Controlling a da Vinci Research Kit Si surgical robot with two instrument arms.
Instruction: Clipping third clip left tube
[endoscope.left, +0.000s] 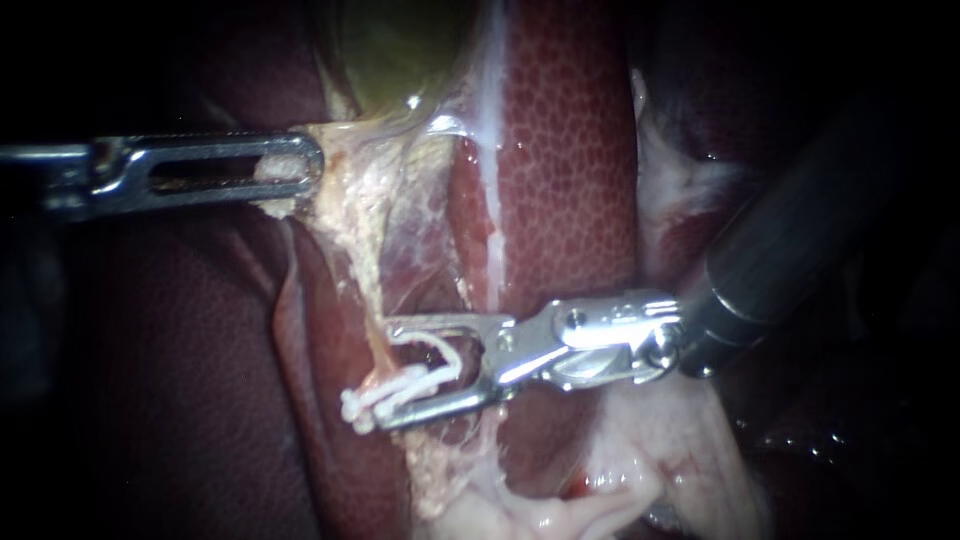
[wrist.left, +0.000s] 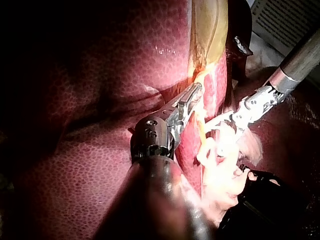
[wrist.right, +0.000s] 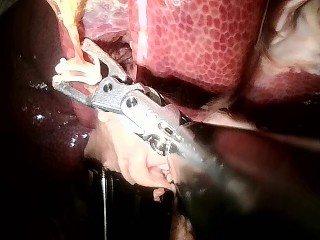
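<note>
A thin yellowish tube (endoscope.left: 375, 320) runs down from the greenish gallbladder (endoscope.left: 400, 50). My left instrument (endoscope.left: 295, 170) comes in level from the left, its slotted jaws shut on pale tissue at the gallbladder's lower end. My right instrument (endoscope.left: 388, 372) reaches in from the right, and its jaws stand open with one on each side of the tube. White clips (endoscope.left: 365, 402) sit on the tube along the lower jaw, and a curved white clip arm (endoscope.left: 440, 350) shows between the jaws. The right wrist view shows the same clips (wrist.right: 75, 72) between the open jaws (wrist.right: 70, 64).
Mottled red liver (endoscope.left: 570, 150) lies behind the tube, with a whitish band (endoscope.left: 490, 120) running down it. A darker lobe (endoscope.left: 150, 380) fills the lower left. Pale fatty tissue (endoscope.left: 650, 460) bulges under the right instrument's wrist.
</note>
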